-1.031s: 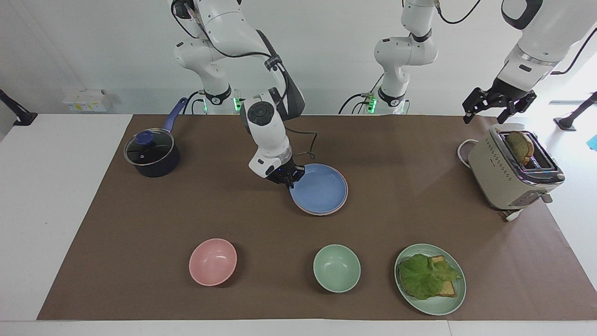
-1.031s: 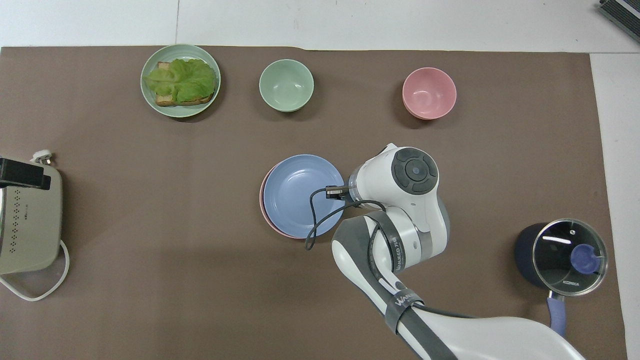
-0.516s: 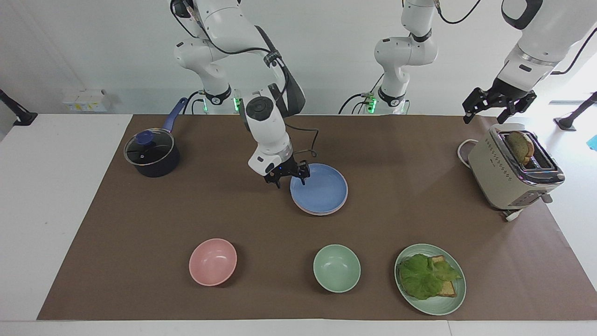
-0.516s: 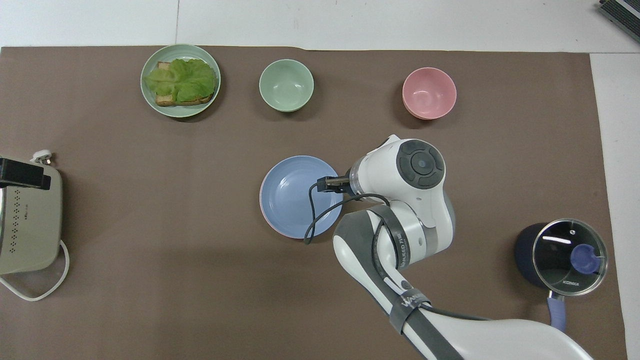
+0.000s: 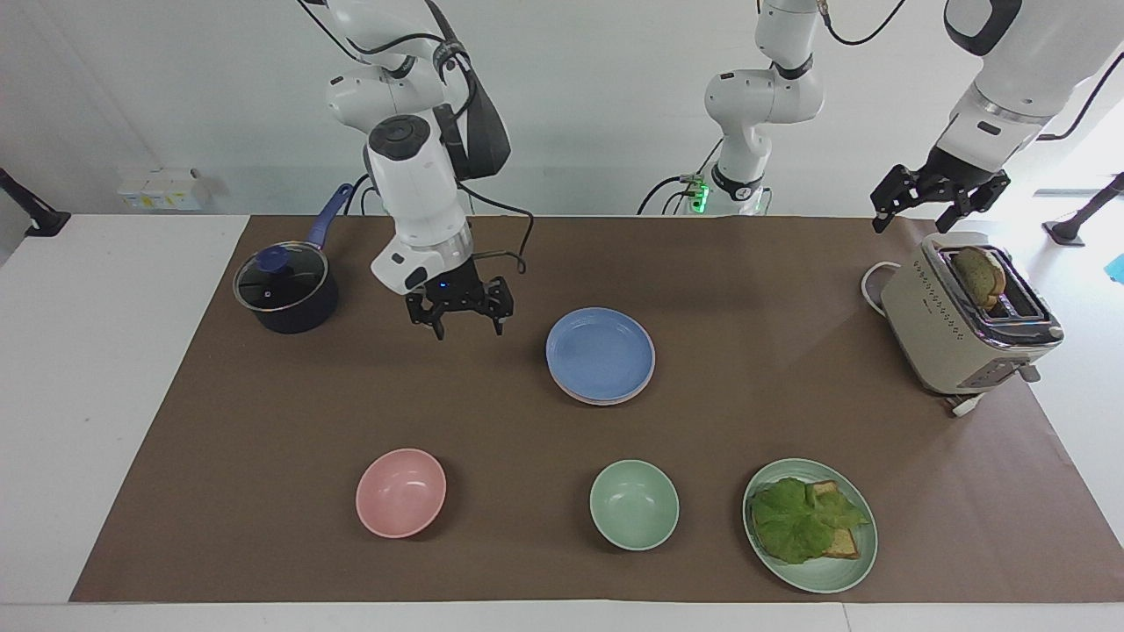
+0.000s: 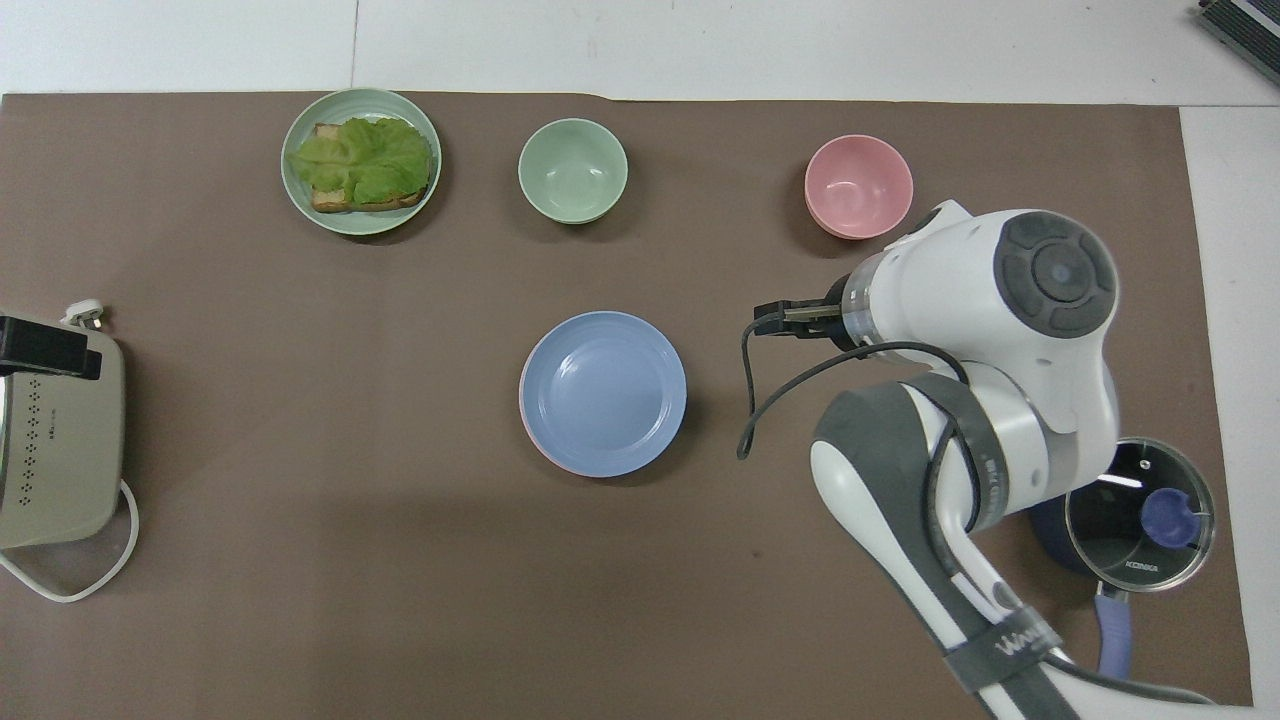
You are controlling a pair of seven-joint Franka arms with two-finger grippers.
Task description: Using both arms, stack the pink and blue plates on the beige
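Right end effector [image 5: 463, 325] open — beside blue plate [image 5: 601, 353]

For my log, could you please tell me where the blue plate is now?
The blue plate lies mid-table on top of the pink plate, nearer the robots than the green bowl, clear of both claws.

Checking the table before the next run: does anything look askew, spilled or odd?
Nothing spilled or damaged. The blue plate sits on the stack slightly off-centre, a sliver of pink plate showing beneath. The beige plate is hidden. The right claw hangs open over the mat beside the stack, the left claw open over the toaster.
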